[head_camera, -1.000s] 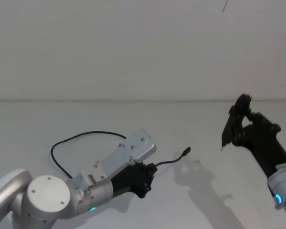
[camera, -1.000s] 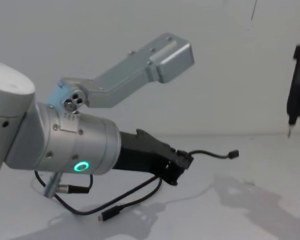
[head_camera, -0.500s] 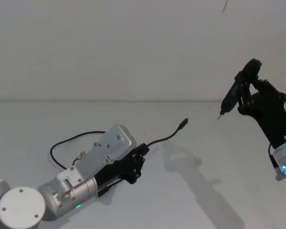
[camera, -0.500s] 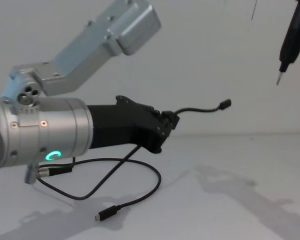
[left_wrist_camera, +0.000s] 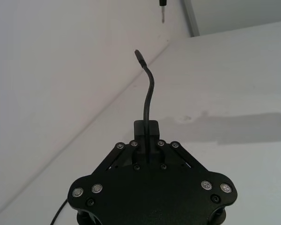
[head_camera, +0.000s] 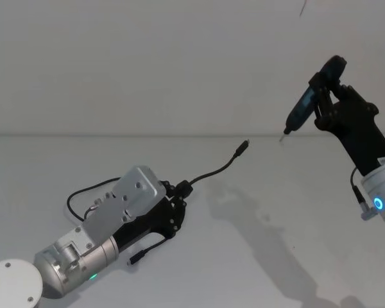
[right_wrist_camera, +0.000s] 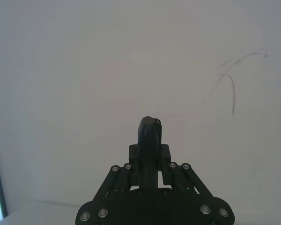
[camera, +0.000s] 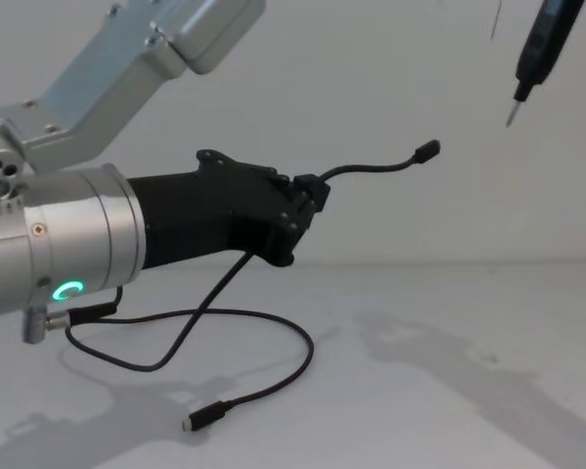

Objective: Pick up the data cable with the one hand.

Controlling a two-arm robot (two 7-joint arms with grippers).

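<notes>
**Held near one end, tail trailing on the desk**

Note the left gripper (head_camera: 183, 190), raised over the desk (head_camera: 276, 218) on the left, jaws closed right down on the cable (camera: 257, 314) a short way behind one plug (camera: 428, 149). Past the pinch, see the short stub arching up and forward in the air, plug at its tip, well clear of the desk. Behind the pinch, follow the cord dropping from the jaws to the desk, curling there in a loose loop and ending in the second plug (camera: 201, 421), flat on the surface near the front.

Judge it very light: no strain on the gripper. Reckon on stiffness over short lengths only, enough to hold the stub up, and limpness over the long run. Expect the tail to sag, swing and drag with any lift. Count the thin round jacket as fairly slick, apt to slide through the jaws under a tug, say from the trailing plug snagging. Treat the plugs as the delicate parts; avoid squeezing them or kinking the cord at their necks.

As to where to take hold: rate the present spot, on the jacket just back from the plug, as sound for steering that end, though poor for balance, with nearly all the length hanging to one side. For a clean lift of the whole cord, consider a hold nearer the middle, or else a high raise.

Find the right gripper (head_camera: 324, 106) up high on the right, well apart, closed on a pen tool (head_camera: 301, 110) with its tip angled downward.
</notes>
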